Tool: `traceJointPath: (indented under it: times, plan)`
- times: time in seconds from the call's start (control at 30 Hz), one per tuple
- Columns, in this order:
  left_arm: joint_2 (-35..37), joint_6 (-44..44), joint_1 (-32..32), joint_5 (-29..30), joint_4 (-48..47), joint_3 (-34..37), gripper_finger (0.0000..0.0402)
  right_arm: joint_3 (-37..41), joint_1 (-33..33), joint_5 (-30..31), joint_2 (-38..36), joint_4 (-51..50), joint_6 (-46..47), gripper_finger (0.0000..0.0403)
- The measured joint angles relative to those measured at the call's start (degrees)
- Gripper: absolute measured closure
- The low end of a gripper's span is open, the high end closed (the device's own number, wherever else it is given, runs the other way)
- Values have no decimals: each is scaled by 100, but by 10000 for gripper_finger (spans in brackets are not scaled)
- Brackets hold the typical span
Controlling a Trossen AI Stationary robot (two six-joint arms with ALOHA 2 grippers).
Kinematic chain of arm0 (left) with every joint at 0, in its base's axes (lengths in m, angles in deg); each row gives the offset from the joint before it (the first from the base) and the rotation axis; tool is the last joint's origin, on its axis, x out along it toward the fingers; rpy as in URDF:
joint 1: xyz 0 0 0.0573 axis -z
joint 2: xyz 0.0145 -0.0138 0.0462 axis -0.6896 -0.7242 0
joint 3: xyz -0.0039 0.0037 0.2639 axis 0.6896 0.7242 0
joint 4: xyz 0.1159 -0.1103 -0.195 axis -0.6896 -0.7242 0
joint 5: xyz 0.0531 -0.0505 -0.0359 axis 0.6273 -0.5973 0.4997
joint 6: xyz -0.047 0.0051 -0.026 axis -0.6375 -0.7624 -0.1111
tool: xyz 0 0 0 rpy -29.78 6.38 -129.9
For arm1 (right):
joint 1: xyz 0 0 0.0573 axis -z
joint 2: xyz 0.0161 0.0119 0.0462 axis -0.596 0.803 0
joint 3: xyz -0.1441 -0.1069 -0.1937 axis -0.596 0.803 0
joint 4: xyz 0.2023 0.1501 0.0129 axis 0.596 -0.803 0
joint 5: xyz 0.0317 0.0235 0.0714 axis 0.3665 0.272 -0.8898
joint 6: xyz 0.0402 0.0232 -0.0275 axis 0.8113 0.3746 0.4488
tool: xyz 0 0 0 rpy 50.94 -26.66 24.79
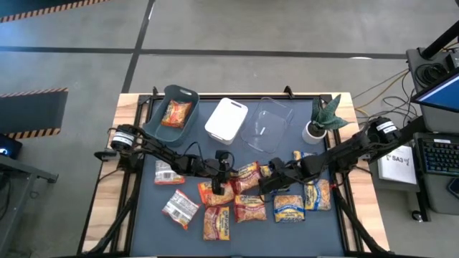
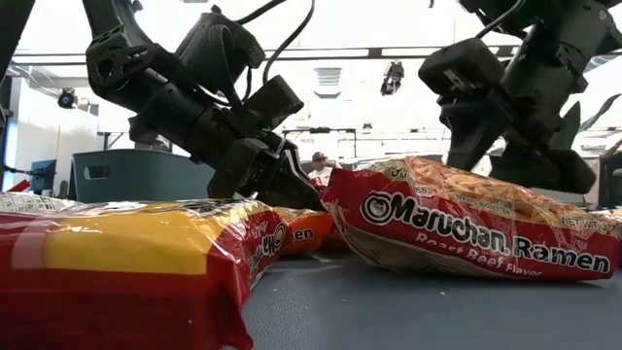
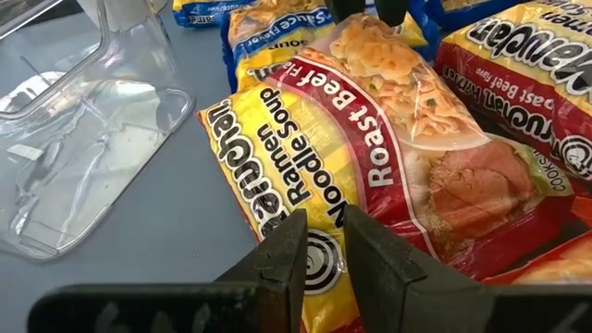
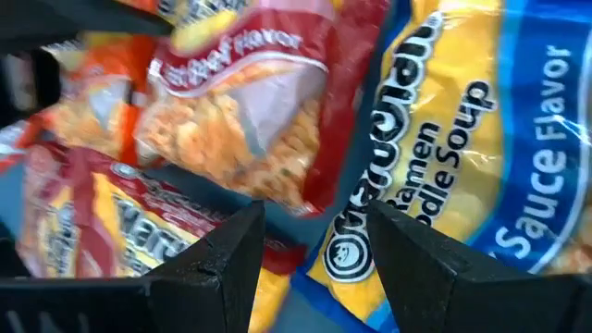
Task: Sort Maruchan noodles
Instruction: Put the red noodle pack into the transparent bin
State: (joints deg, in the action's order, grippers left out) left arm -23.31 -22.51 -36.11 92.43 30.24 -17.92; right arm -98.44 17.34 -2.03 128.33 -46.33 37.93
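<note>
We've got the left claw [image 1: 224, 174], fingers narrowly apart w/ nothing pinched, right over the roast beef packet [image 3: 388, 176] mid-counter, its long axis running away from it; the right claw [image 1: 269, 183] hovers spread nearby, empty.

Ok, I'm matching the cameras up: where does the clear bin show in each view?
High view: the clear bin sits at the table's far edge, between the white bin and the potted plant.
Low view: cannot be made out.
Left wrist view: at the picture's left.
Right wrist view: not in it.
Shared landmark: the left hand, also in the low and left wrist views.
</note>
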Motion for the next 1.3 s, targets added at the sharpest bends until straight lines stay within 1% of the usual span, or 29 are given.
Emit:
traceJointPath:
  times: [0.27,0.53,1.07,1.17,1.3]
  plan:
    - [0,32,0,11,-23,13,343,500,2,494,2,1431,54,223]
    - [0,33,-2,13,17,22,343,826,4,838,2,2132,139,223]
    - [0,35,-9,-33,65,33,343,829,13,1090,26,2239,80,223]
    - [0,35,-9,-37,84,36,343,817,13,1105,228,2394,60,223]
    - [0,36,-9,-44,93,43,343,817,13,1105,662,2962,-9,223]
